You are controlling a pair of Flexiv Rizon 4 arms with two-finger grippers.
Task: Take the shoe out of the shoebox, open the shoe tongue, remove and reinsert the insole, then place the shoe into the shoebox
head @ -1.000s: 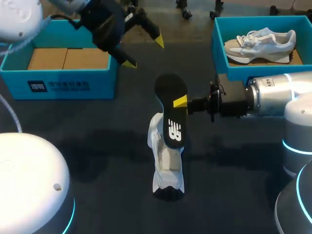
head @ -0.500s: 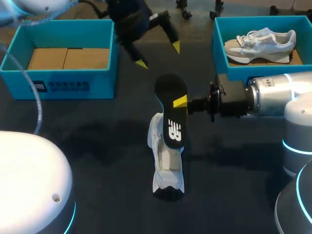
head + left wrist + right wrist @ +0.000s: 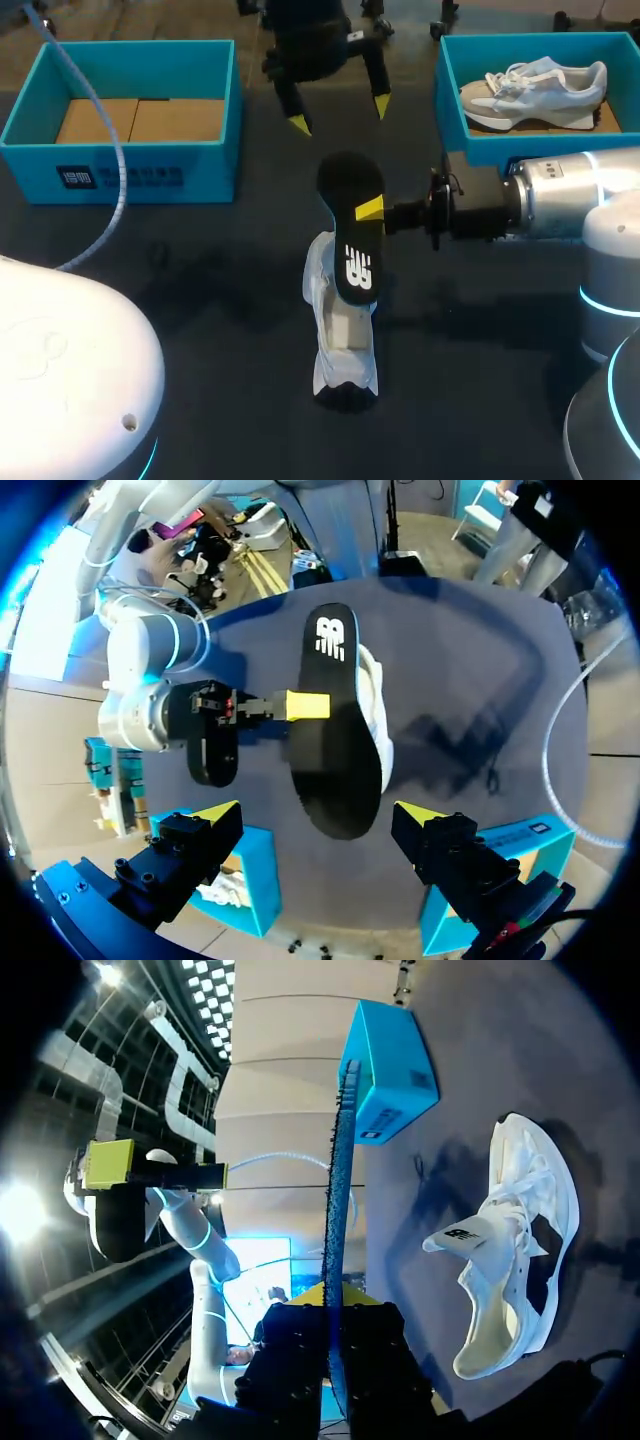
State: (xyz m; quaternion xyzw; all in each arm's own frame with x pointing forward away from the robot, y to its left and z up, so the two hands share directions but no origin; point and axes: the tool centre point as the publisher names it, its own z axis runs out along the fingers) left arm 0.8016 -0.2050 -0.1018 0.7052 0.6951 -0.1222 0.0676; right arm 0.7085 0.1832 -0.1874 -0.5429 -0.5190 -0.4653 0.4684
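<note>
A black insole (image 3: 352, 225) hangs flat above the table's middle, and my right gripper (image 3: 371, 209), coming in from the right, is shut on its edge. Under it a white shoe (image 3: 340, 340) lies on the dark table with its tongue pulled open. In the right wrist view the insole (image 3: 335, 1190) shows edge-on between that gripper's fingers (image 3: 335, 1305), with the shoe (image 3: 515, 1250) beside it. My left gripper (image 3: 340, 115) hovers open beyond the insole's far end, holding nothing. In the left wrist view the insole (image 3: 335, 720) lies ahead of its spread tips (image 3: 318, 815).
A blue shoebox (image 3: 150, 170) with a cardboard liner stands at the back left. A second blue box (image 3: 480, 145) at the back right holds a grey and white shoe (image 3: 535, 88). A blue cable (image 3: 105, 160) from my left arm hangs over the left box.
My left arm swung right, from over the left box's corner to behind the insole, its gripper staying open. The right arm, insole and shoe have not moved.
</note>
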